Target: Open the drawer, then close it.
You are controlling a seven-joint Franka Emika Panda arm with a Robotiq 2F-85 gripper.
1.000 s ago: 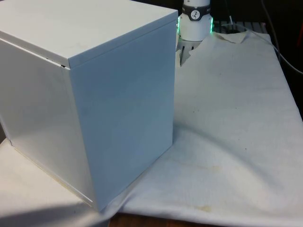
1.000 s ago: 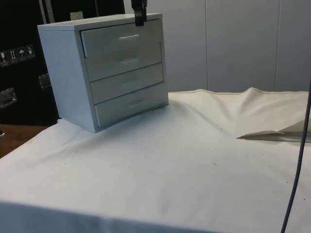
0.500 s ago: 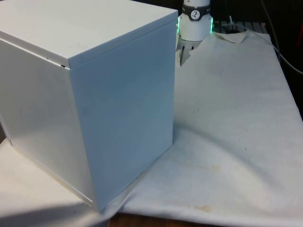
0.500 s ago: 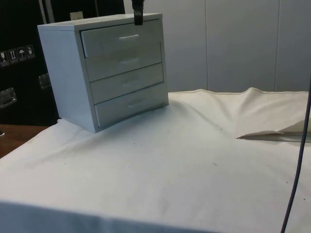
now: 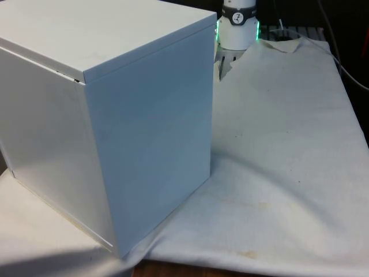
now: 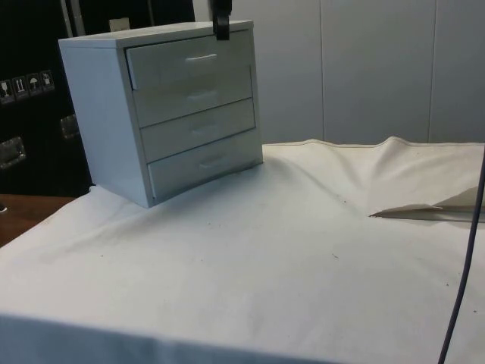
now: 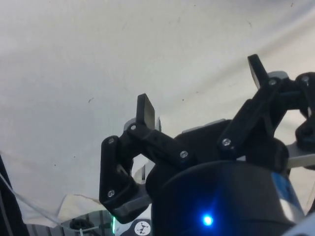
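My claw (image 7: 202, 93) is spread open with nothing between its fingers (image 7: 145, 111), and under it lies only the white cloth (image 7: 123, 54) of the counter. In the side view my claw (image 6: 220, 29) hangs at the top edge of the chest of drawers (image 6: 163, 106), just above its upper front corner and apart from every handle.

Working across from that chest: the top drawer (image 6: 189, 61) sits directly below and slightly to the side of my claw, its handle (image 6: 201, 57) close beneath my fingertips but untouched. That top drawer's front seems to stand a touch proud of the frame, though I cannot tell whether it is truly ajar. The three drawers beneath it look flush and shut. From the front view the chest (image 5: 104, 115) turns its blank side and back to the camera.

As I judge it, no drawer stands clearly open now, so which stage the task has reached I cannot tell. If opening remains, I must drop to a handle, grip, pull, then push back.
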